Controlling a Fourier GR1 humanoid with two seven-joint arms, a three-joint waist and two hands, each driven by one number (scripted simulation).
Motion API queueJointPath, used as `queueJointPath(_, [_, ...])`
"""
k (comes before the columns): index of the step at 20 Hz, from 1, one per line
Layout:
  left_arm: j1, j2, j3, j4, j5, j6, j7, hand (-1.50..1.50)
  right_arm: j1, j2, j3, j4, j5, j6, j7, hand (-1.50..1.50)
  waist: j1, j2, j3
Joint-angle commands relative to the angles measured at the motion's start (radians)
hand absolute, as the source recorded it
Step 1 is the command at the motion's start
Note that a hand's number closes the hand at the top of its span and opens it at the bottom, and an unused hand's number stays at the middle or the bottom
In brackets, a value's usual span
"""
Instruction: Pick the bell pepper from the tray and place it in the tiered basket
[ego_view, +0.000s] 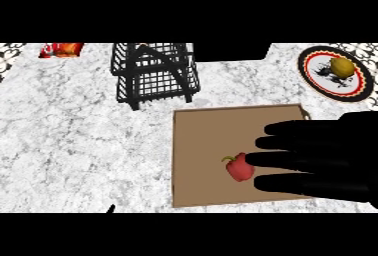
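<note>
A small red bell pepper (239, 168) with a green stem lies on the brown tray (207, 135), near its lower middle. My right hand (332, 157) hovers over the tray's right half, fingers straight and pointing left, their tips just right of the pepper and partly over it. The hand is open and holds nothing. The black wire tiered basket (155, 72) stands on the counter behind the tray's left corner. Only a tiny dark tip (111, 209) shows at the lower edge where the left hand comes in.
A round plate (317, 60) with a red and black rim holds a yellowish item (340, 66) at the back right. A red packet (60, 49) lies at the back left. A dark block (230, 51) sits behind the basket. White marble counter spreads left of the tray.
</note>
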Motion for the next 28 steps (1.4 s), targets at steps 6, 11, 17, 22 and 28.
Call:
queueJointPath(6, [-0.287,-0.086,0.189,-0.076,-0.028,0.063,-0.136,0.00,0.040,-0.018,0.034,-0.069,0.124,-0.017,0.024,-1.50,-0.018,0.006,-0.002])
queueJointPath(11, [-0.319,-0.116,0.179,-0.045,-0.026,0.063,-0.146,0.00,0.049,-0.024,0.042,-0.093,0.199,-0.038,0.025,-1.50,-0.005,0.012,-0.003])
queueJointPath(17, [-0.303,-0.105,0.186,-0.046,0.000,0.063,-0.173,0.00,0.080,-0.018,0.081,-0.141,0.282,-0.066,0.006,-1.50,0.001,0.011,-0.001])
queueJointPath(22, [-0.297,-0.090,0.174,-0.063,0.013,0.061,-0.185,0.00,0.068,-0.005,0.113,-0.169,0.368,-0.102,-0.020,-1.50,0.014,0.016,0.000])
queueJointPath(28, [-0.309,-0.084,0.166,-0.068,0.016,0.070,-0.189,0.00,0.092,0.015,0.123,-0.135,0.447,-0.165,-0.021,-1.50,0.010,0.024,0.001])
